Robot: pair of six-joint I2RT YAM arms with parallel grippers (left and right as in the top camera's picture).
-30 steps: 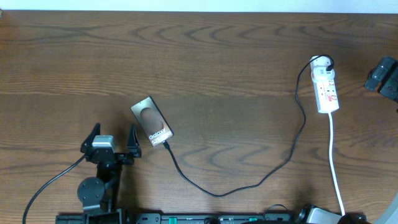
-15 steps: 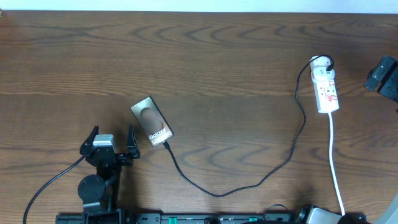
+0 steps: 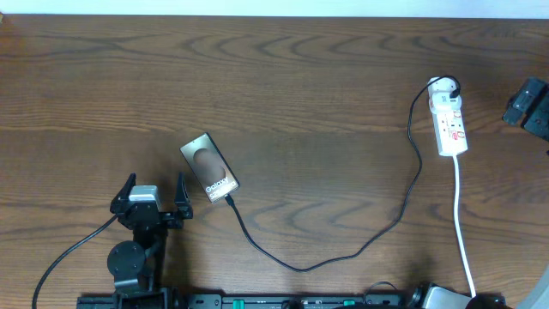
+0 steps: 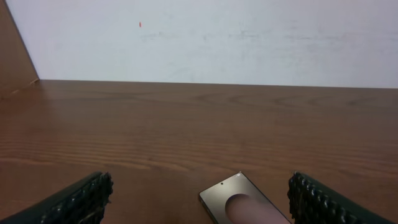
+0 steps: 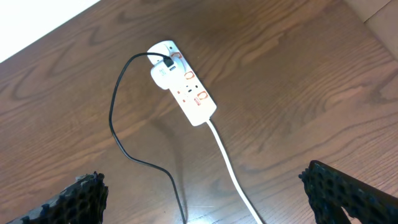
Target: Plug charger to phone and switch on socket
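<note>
The phone [image 3: 208, 167] lies flat and slanted on the wooden table, with its white lettering at its near end. The charger [image 3: 300, 268], a thin black cable, meets the phone's near end, loops along the front and rises to the socket [image 3: 450, 120] at the right. I cannot tell whether its tip is inserted in the phone. My left gripper [image 3: 155, 184] stands open, left of and nearer than the phone [image 4: 245, 202], and holds nothing. My right gripper [image 5: 204, 177] hangs open above the socket [image 5: 183, 84], the charger [image 5: 118, 118] and the white cord [image 5: 230, 168].
The socket's white cord [image 3: 461, 223] runs down to the table's front edge. Part of the right arm [image 3: 527, 103] shows at the right edge. A black robot cable [image 3: 69, 253] trails from the left arm. A white wall [image 4: 205, 37] stands behind the table.
My left gripper drew back slightly toward the front edge, away from the phone, then held still. Phone, charger and socket have not moved.
</note>
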